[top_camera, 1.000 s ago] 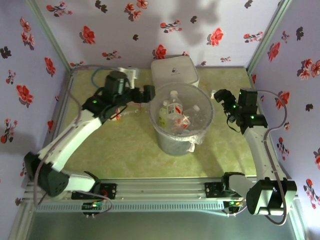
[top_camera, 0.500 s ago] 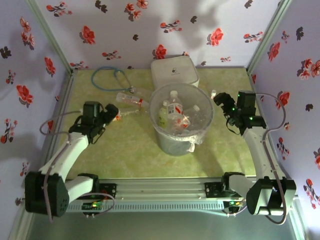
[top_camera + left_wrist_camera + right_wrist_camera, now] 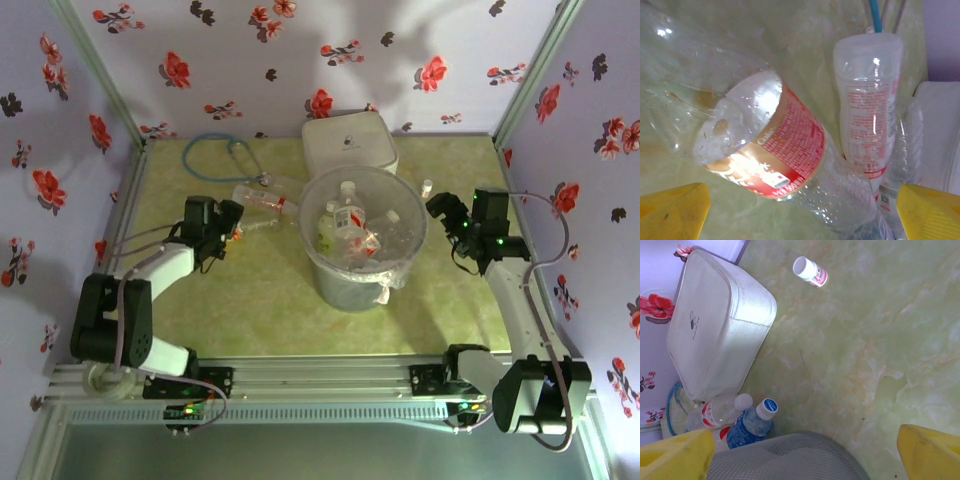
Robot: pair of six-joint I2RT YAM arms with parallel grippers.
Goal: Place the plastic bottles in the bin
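Clear plastic bottle with a red-and-white label [image 3: 775,150] lies on its side on the green marbled table [image 3: 260,300], left of the round grey bin lined with a crinkly clear bag [image 3: 340,285]. Left gripper [image 3: 800,215] is low over it, yellow fingers [image 3: 670,212] wide apart, nothing clamped. The bottle body sits in the gap between them in the left wrist view.

My read is that this is the pick step for this bottle. Several bottles in the bin [image 3: 345,215] are done and a few are left on the table.

The next move likely calls for dropping a bit, centring on the label band and closing. Then lift, carry right over the rim and release. The body is smooth and round, so it could roll or squirt out if grabbed off-centre.

In the way:
- A second clear bottle with red print [image 3: 867,115] lies against or just beside the first, can't tell which. The far finger could catch it.
- A blue-label bottle with a white-and-blue cap [image 3: 752,425] sits close to the bin wall.

Not task items:
- A thin blue hose loop [image 3: 215,155] at the back left.
- A white rounded-square box [image 3: 348,143] behind the bin.
- A tiny white bottle with a pink-and-white label [image 3: 810,271], well apart from the other bottles.

Right gripper [image 3: 443,208] hovers just right of the bin, fingers apart, empty.
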